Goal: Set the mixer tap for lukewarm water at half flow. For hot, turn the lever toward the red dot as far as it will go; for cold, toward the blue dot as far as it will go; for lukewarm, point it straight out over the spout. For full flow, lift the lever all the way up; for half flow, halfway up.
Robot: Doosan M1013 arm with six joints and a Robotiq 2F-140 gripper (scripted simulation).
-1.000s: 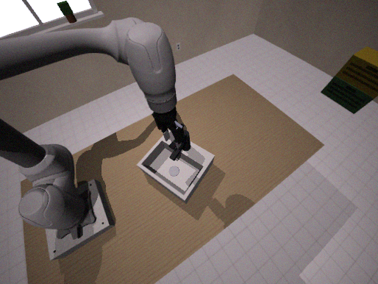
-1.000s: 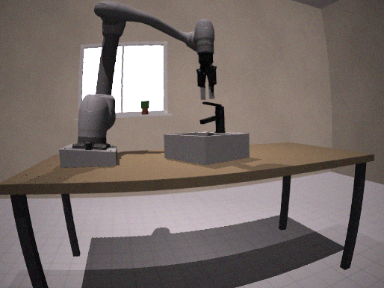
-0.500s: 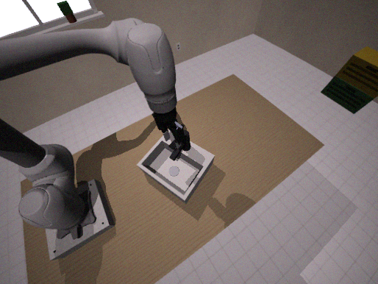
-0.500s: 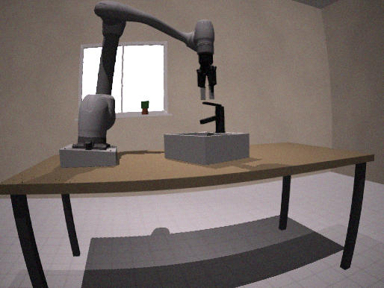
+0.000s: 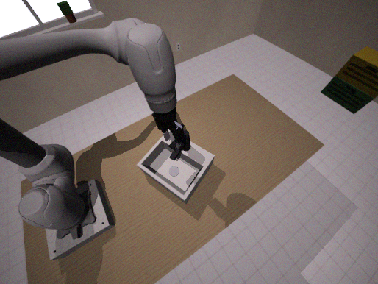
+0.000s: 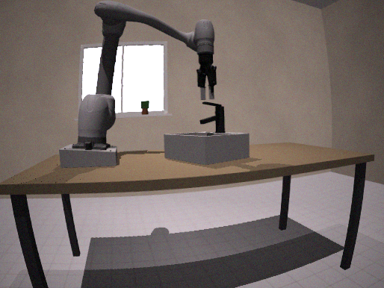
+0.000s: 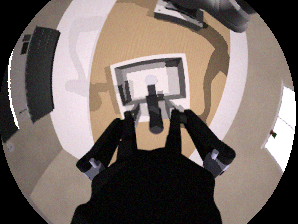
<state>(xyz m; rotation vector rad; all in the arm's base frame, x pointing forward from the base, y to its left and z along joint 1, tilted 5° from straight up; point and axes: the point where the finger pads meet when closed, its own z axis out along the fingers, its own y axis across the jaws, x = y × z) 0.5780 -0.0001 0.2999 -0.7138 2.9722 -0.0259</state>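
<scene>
Black tap (image 6: pixel 218 119) under gripper (image 6: pixel 206 94); windowsill plant (image 6: pixel 145 107) behind.

Beige walls, a bright window (image 6: pixel 123 76), pale tiled floor (image 5: pixel 294 228), and a dark-legged wooden table (image 6: pixel 299 160).

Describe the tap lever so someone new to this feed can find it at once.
Start at the wooden table and find the grey square sink on it. A black tap rises from the sink's back edge. The lever is the upper of its two horizontal bars, directly under the open gripper; the lower is the spout.
</scene>
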